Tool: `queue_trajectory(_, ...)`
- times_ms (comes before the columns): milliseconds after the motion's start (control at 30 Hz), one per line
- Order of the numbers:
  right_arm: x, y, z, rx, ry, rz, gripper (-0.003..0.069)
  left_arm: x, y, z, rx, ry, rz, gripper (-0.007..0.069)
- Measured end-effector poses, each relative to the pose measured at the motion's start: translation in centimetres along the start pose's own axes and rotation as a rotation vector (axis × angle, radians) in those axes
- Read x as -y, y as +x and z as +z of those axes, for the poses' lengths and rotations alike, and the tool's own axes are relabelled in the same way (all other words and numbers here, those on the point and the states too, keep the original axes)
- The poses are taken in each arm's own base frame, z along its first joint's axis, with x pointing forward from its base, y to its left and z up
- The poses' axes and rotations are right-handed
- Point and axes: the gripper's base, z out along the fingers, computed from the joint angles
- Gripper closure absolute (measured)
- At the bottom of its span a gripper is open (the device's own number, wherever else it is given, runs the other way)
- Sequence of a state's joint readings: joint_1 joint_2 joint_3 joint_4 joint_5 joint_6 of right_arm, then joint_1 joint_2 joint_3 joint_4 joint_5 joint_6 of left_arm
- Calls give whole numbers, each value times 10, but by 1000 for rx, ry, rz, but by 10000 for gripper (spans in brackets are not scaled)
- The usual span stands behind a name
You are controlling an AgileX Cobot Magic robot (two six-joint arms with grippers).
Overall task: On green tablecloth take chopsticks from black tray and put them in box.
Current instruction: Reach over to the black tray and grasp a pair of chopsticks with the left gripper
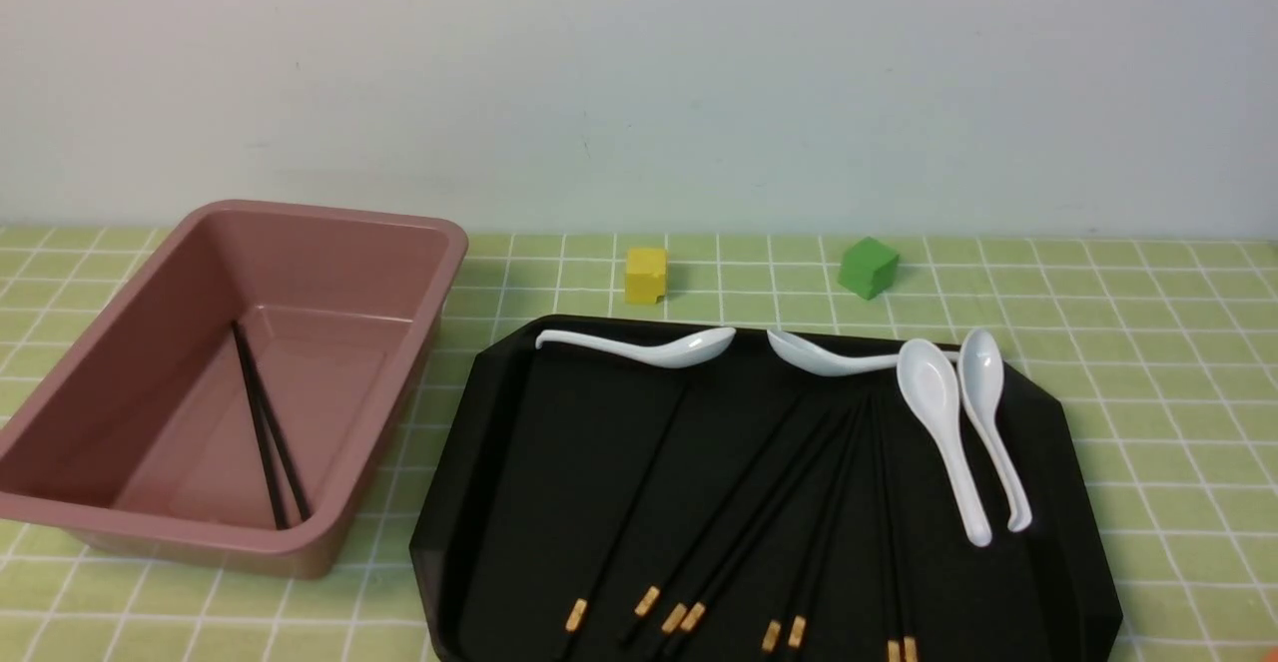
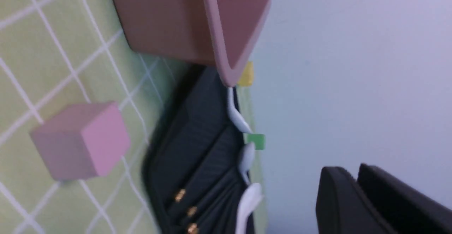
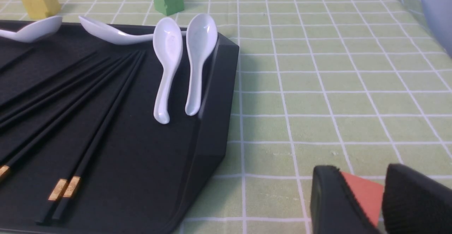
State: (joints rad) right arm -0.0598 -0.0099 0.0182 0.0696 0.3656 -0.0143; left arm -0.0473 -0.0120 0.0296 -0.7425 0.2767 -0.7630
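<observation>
Several black chopsticks (image 1: 759, 512) with golden bands lie fanned out in the black tray (image 1: 529, 462) on the green tablecloth (image 1: 1148, 362). Two more chopsticks (image 1: 270, 442) lie inside the pink box (image 1: 150, 342) to the tray's left. Neither gripper shows in the front view. In the left wrist view my left gripper (image 2: 349, 168) is slightly open and empty, in the air, with the box (image 2: 169, 18) and tray (image 2: 190, 138) ahead. In the right wrist view my right gripper (image 3: 362, 172) is open, low over the cloth right of the tray (image 3: 212, 96) and apart from its chopsticks (image 3: 106, 121).
Four white spoons (image 1: 939, 412) lie along the tray's far and right side. A yellow cube (image 1: 646, 275) and a green cube (image 1: 867, 267) stand behind the tray. A pink cube (image 2: 81, 138) sits near the box. An orange-red block (image 3: 365, 193) shows between my right fingers.
</observation>
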Motion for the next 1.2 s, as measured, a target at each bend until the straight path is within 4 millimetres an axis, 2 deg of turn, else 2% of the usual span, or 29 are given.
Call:
queue_trajectory(133,0,0,0,0,0,0,419,4,0,0,-1,38,-90,535)
queue_trajectory(300,0,0,0,0,0,0,419,62,-2,-18,22,214,85,555)
queue_trajectory(333,0,0,0,0,0,0,419,87,-2,-24,37,247,214,578)
queue_trajectory(367,0,0,0,0,0,0,419,94,-2,-25,34,247,254,585)
queue_trajectory(433,0,0,0,0,0,0,419,134,0,-23,-16,188,512,636)
queue_trajectory(500,0,0,0,0,0,0,419,160,1,-10,-126,69,674,637)
queue_trajectory(567,0,0,0,0,0,0,419,174,1,8,-290,-110,787,637)
queue_trajectory(633,0,0,0,0,0,1,419,176,-4,38,-464,-339,829,637)
queue_trajectory(667,0,0,0,0,0,1,419,177,-6,42,-509,-393,840,637)
queue_trajectory(767,0,0,0,0,0,1,419,168,-14,85,-723,-632,831,637)
queue_trajectory(833,0,0,0,0,0,1,419,159,-18,117,-820,-700,801,637)
queue_trajectory(933,0,0,0,0,0,1,419,147,-17,146,-910,-717,717,637)
queue_trajectory(1000,0,0,0,0,0,1,419,137,-13,160,-966,-726,666,637)
queue_trajectory(1033,0,0,0,0,0,1,419,126,-6,173,-1024,-749,644,637)
queue_trajectory(1100,0,0,0,0,0,1,419,120,2,179,-1061,-762,651,637)
queue_trajectory(1133,0,0,0,0,0,1,419,110,18,189,-1108,-784,673,637)
queue_trajectory(1200,0,0,0,0,0,1,419,104,35,200,-1128,-807,720,636)
